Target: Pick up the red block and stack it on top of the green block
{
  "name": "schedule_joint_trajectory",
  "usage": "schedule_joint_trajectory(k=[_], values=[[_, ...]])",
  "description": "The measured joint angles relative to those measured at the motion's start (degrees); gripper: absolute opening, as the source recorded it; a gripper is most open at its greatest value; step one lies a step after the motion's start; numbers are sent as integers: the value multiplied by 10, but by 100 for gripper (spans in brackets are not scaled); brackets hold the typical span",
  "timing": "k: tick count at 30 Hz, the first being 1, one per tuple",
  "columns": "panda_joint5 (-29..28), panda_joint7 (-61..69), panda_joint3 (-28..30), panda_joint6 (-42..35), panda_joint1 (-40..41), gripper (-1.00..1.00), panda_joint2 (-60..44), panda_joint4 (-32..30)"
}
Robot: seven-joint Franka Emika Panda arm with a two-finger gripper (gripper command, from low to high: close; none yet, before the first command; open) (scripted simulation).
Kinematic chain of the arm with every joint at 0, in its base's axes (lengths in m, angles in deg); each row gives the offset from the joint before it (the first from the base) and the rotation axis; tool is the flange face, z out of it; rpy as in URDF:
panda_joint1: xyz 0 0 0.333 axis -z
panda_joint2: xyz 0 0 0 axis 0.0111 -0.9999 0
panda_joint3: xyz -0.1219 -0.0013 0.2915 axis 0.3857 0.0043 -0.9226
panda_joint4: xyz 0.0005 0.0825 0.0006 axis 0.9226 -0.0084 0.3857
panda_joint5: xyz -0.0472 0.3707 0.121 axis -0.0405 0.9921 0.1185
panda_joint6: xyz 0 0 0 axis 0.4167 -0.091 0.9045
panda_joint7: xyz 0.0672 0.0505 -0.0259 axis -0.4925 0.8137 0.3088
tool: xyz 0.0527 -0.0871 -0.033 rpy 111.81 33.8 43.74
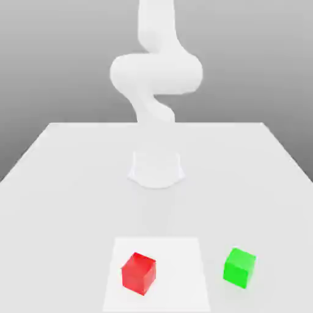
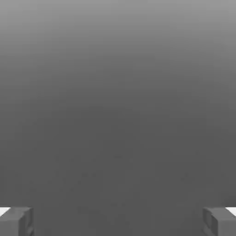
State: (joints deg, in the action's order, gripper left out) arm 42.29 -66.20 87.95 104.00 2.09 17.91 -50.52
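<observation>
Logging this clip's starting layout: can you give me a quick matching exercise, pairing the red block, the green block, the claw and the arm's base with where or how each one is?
Things:
1. red block
2. green block
3. claw
4. arm's base

States or places:
A. on the bare table, toward the exterior view's right
B. open, nothing between its fingers
C. on the lighter square patch
D. mid-table, behind both blocks

Pairs: 1-C, 2-A, 3-B, 4-D
</observation>
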Motion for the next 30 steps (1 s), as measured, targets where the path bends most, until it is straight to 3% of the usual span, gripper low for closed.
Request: schedule_joint_trajectory(k=[14, 21, 27, 28, 30], values=[[-28, -147, -31, 139, 60, 0, -295, -102], [-16, -200, -27, 208, 71, 0, -439, -152], [-21, -219, -17, 301, 64, 0, -563, -150], [-24, -222, -14, 316, 61, -100, -581, -148], [-24, -222, -14, 316, 61, -100, -581, -148]])
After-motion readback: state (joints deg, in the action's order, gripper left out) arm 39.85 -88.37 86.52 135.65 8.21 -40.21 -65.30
